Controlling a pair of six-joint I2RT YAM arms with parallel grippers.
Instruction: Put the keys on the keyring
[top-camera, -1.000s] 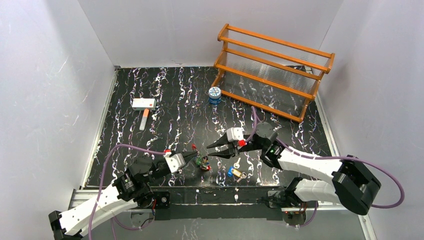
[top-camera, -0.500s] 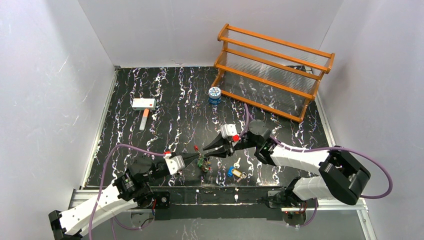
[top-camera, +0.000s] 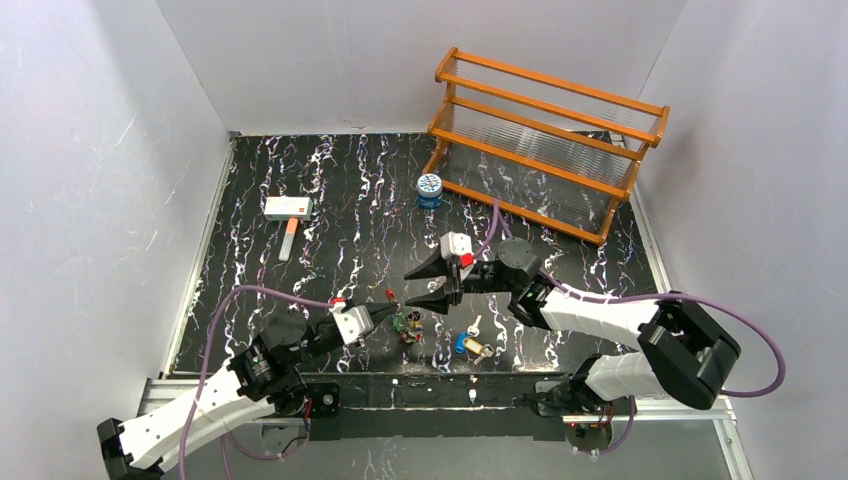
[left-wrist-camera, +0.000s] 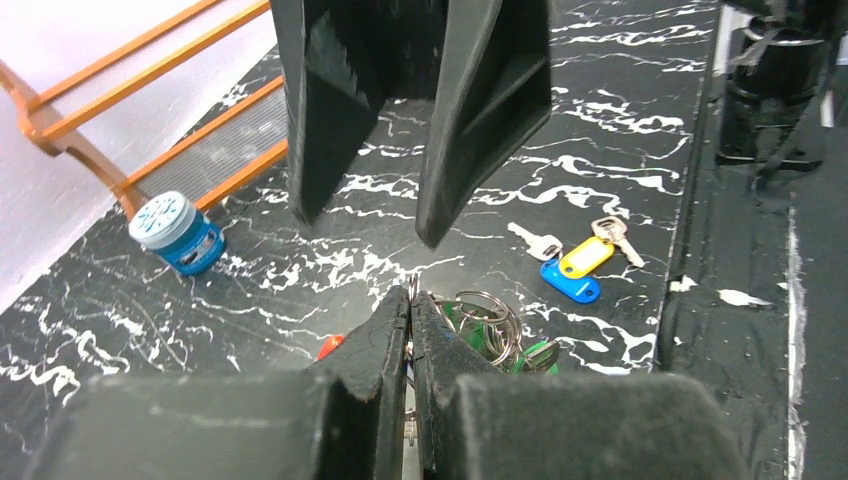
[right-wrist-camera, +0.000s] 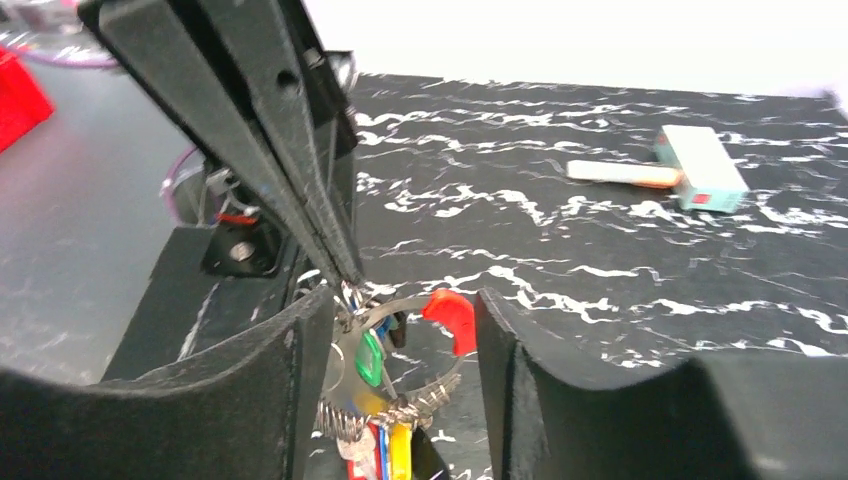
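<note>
pinching the keyring (right-wrist-camera: 398, 302), the left gripper (left-wrist-camera: 410, 298) is clamped shut; the right gripper (top-camera: 416, 290) hangs spread above the keys (right-wrist-camera: 370, 358); closing askew could tug the keyring free.

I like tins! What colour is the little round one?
The small round tin is blue with a whitish top; best in left wrist view.
</note>
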